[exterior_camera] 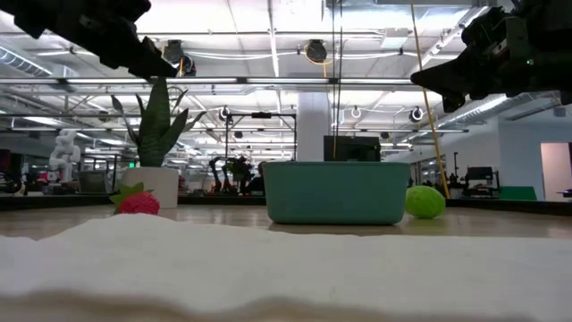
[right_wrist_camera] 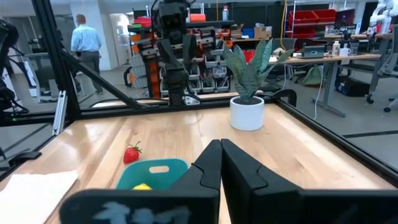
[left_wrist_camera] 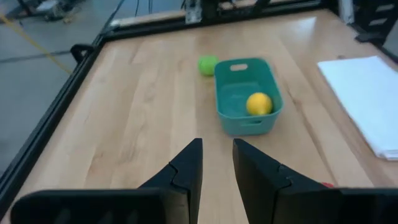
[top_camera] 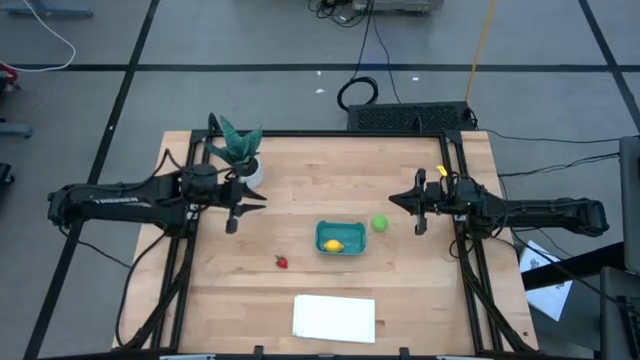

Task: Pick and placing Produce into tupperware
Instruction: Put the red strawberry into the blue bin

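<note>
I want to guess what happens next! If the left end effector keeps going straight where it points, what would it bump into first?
Probably the teal tub holding the yellow lemon. The left end effector points over bare wood toward it, though it may be high enough to pass above.

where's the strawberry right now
In the high view the strawberry lies on the bare wooden table, left of the blue tub and apart from it, above the white sheet.

three produce [top_camera: 333, 245] (one inside), one tupperware [top_camera: 323, 233]
</note>
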Robot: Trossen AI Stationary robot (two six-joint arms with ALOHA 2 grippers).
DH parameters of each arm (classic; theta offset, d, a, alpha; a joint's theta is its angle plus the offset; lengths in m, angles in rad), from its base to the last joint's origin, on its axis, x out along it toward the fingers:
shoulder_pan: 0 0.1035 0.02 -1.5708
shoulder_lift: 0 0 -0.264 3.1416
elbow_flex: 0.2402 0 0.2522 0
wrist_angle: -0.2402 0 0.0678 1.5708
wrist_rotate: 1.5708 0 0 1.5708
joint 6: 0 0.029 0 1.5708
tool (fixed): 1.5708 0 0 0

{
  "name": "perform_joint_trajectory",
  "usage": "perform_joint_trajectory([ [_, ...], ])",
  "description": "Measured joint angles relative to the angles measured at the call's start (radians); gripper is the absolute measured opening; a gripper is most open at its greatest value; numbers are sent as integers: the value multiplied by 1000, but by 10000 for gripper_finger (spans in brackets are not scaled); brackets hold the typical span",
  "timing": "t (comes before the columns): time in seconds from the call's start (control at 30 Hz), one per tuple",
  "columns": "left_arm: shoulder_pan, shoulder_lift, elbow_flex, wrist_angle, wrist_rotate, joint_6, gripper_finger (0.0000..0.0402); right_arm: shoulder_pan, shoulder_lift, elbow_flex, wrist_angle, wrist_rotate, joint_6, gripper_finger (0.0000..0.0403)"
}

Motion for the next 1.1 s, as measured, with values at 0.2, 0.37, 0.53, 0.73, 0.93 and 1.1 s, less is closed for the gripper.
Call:
perform_joint_trajectory([
  [0.2,-37,111,100,-116,-30,0,93,0,0,0,-2,0,0,0],
  [0.37,-61,231,186,-197,-40,0,93,0,0,0,-5,0,1,0],
  [0.53,-86,325,254,-245,-36,42,93,0,1,0,-5,0,2,0],
  [0.73,-140,406,300,-260,-55,139,93,0,2,0,-34,0,4,0],
  [0.93,-147,478,333,-265,-19,103,93,0,2,0,-38,0,26,0],
  [1.1,-147,537,335,-279,55,98,93,0,2,0,-43,0,26,0],
])
